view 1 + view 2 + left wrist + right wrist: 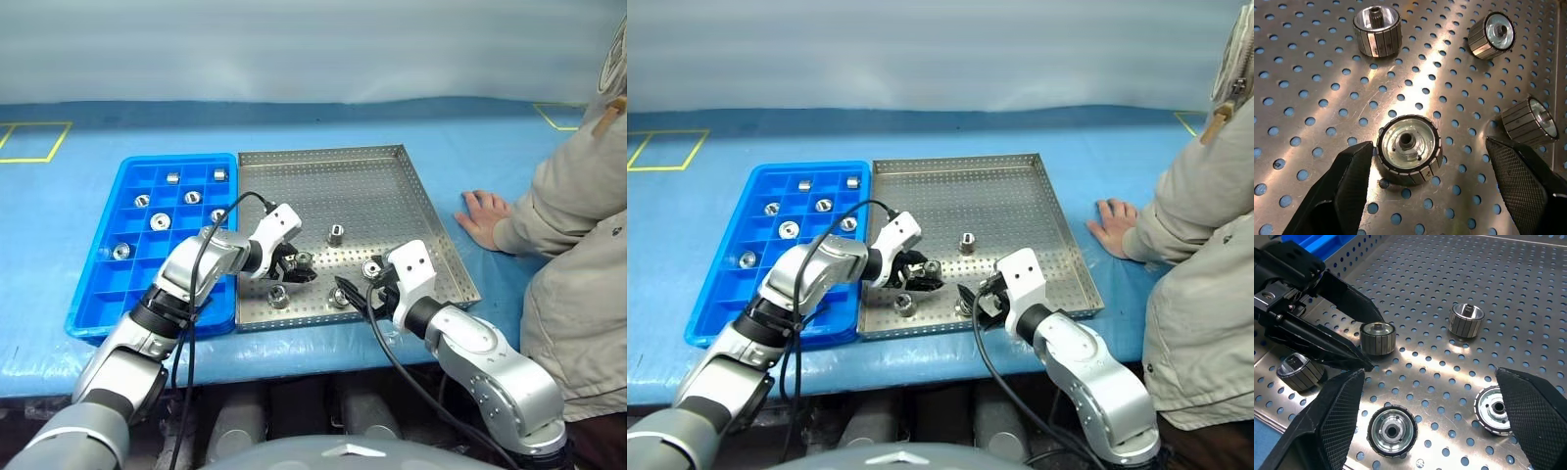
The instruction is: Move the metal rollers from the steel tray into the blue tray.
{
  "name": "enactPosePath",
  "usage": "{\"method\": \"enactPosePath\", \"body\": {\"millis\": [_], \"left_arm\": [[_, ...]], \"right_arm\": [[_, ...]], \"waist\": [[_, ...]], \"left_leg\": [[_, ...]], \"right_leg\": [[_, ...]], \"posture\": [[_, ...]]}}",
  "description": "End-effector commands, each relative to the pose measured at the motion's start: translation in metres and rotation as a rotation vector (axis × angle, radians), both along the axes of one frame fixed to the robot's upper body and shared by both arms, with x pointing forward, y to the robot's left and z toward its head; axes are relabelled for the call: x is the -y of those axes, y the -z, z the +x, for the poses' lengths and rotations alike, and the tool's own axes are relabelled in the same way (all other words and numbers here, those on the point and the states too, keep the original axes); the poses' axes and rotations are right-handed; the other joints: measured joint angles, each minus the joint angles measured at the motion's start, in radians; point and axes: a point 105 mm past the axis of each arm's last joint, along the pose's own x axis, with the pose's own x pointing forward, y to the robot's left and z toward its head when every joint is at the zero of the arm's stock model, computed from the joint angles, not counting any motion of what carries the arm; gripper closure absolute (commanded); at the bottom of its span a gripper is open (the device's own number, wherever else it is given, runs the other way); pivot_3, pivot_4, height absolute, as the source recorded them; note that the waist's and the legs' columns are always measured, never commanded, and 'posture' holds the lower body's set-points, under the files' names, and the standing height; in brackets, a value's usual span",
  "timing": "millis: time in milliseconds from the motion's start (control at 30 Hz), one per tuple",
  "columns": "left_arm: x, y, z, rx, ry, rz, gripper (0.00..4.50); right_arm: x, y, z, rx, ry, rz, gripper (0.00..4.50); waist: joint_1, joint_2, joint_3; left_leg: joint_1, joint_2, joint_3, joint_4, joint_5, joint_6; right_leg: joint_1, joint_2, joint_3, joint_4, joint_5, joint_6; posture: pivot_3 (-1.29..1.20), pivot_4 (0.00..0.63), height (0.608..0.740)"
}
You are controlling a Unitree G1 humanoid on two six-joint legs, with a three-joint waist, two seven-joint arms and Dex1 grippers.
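Metal rollers [336, 234] — five loose in steel tray [392, 186], seven in blue tray [88, 304] | left gripper [297, 266] fingers spread astride one, right gripper [357, 294] released | judged dense, slick — pinch ribbed sides.

Blue table covering [323, 122] marked with yellow tape squares [34, 142] at far corners. Person in beige jacket [578, 225] at right, hand [483, 215] flat on covering.

The left pincer [297, 266] covers part of the metal roller [303, 259] between its fingers in the head views, while the right pincer [1430, 406] has both fingers and the roller [1494, 410] beside one finger partly cut off or covered.
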Motion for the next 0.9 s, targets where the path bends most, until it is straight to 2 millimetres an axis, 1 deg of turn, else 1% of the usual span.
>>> {"method": "enactPosePath", "body": {"millis": [33,67,167,233,267,333,400,467,567,600,700,767,833,900], "left_arm": [[0.003,-0.003,0.005,0.034,0.017,0.016,0.89],[0.003,-0.002,0.005,0.038,0.021,0.026,1.06],[0.003,-0.002,0.004,0.043,0.030,0.034,2.05],[0.002,-0.006,0.007,0.063,0.006,0.016,2.67],[0.001,-0.010,0.009,0.074,-0.013,0.002,2.83],[0.000,-0.017,0.013,0.095,-0.054,-0.038,2.82],[-0.006,-0.034,0.022,0.156,-0.156,-0.119,2.82],[-0.015,-0.047,0.026,0.196,-0.246,-0.181,2.82],[-0.033,-0.064,0.030,0.323,-0.388,-0.206,2.82],[-0.044,-0.069,0.029,0.371,-0.463,-0.212,2.82],[-0.075,-0.079,0.021,0.513,-0.693,-0.188,2.82],[-0.093,-0.082,0.011,0.583,-0.822,-0.164,2.82],[-0.108,-0.081,-0.002,0.647,-0.919,-0.110,2.82],[-0.119,-0.077,-0.012,0.701,-0.980,-0.040,2.82]], "right_arm": [[-0.004,-0.013,-0.001,0.060,-0.014,0.011,0.00],[-0.004,-0.013,-0.001,0.061,-0.014,0.011,0.00],[-0.004,-0.013,0.000,0.065,-0.014,0.009,0.00],[-0.005,-0.014,0.000,0.065,-0.015,0.008,0.00],[-0.005,-0.014,0.000,0.065,-0.017,0.007,0.00],[-0.006,-0.014,0.000,0.065,-0.023,0.008,0.00],[-0.008,-0.014,0.001,0.067,-0.035,0.010,0.00],[-0.011,-0.015,0.002,0.068,-0.050,0.009,0.00],[-0.017,-0.016,0.004,0.071,-0.090,0.010,0.00],[-0.021,-0.018,0.005,0.075,-0.112,0.011,0.00],[-0.033,-0.020,0.009,0.084,-0.183,0.012,0.00],[-0.041,-0.021,0.011,0.087,-0.235,0.010,0.00],[-0.050,-0.022,0.012,0.090,-0.291,0.009,0.00],[-0.057,-0.023,0.013,0.092,-0.342,0.006,0.00]], "waist": [[0.000,0.000,0.000],[0.000,0.000,0.000],[0.000,0.000,0.000],[0.000,0.000,0.000],[0.000,0.000,0.000],[0.000,0.000,0.000],[0.002,0.000,0.000],[0.001,0.000,0.000],[0.002,0.000,0.000],[0.003,0.000,0.000],[0.006,0.000,0.000],[0.014,0.000,0.000],[0.025,0.000,0.000],[0.034,0.000,0.001]], "left_leg": [[0.000,0.000,0.000,0.000,0.000,0.000],[0.000,0.000,0.000,0.000,0.000,0.000],[0.000,0.000,0.000,0.000,0.000,0.000],[0.000,0.000,0.000,0.000,0.000,0.000],[0.000,0.000,0.000,0.000,0.000,0.000],[0.000,0.000,0.000,0.000,0.000,0.000],[0.000,0.000,0.000,0.000,0.000,0.000],[-0.001,0.000,0.000,0.000,0.000,0.000],[0.000,0.001,0.000,0.000,0.000,0.000],[0.000,0.000,0.000,-0.001,0.000,0.000],[0.001,0.000,0.000,-0.001,0.000,0.000],[0.000,0.000,0.000,-0.001,0.000,0.000],[0.000,0.000,0.000,-0.001,0.000,0.000],[0.001,0.000,0.000,-0.001,0.000,0.000]], "right_leg": [[0.000,0.000,0.000,0.000,0.000,0.000],[0.000,0.000,0.000,0.000,0.000,0.000],[0.000,0.000,0.000,0.000,0.000,0.000],[0.000,0.000,0.000,0.000,0.000,0.000],[0.000,0.000,0.000,0.000,0.000,0.000],[0.000,0.000,0.000,0.000,0.000,0.000],[0.000,0.000,0.000,0.000,0.000,0.000],[0.000,0.000,0.000,0.000,0.000,0.000],[0.000,0.000,0.000,0.000,0.000,0.000],[0.000,0.000,0.001,0.000,0.000,0.000],[0.000,0.000,0.001,0.000,0.001,0.001],[0.000,-0.001,0.001,0.000,0.003,0.005],[0.001,-0.001,0.001,0.000,0.003,0.005],[0.001,-0.001,0.001,-0.001,0.003,0.004]], "posture": [[-0.12,0.150,0.740],[-0.12,0.150,0.740],[-0.12,0.150,0.740],[-0.11,0.150,0.740],[-0.10,0.150,0.740],[-0.10,0.150,0.740],[-0.09,0.150,0.740],[-0.08,0.150,0.740],[-0.06,0.150,0.740],[-0.04,0.150,0.740],[0.00,0.150,0.740],[0.03,0.150,0.740],[0.07,0.150,0.740],[0.10,0.150,0.740]]}}
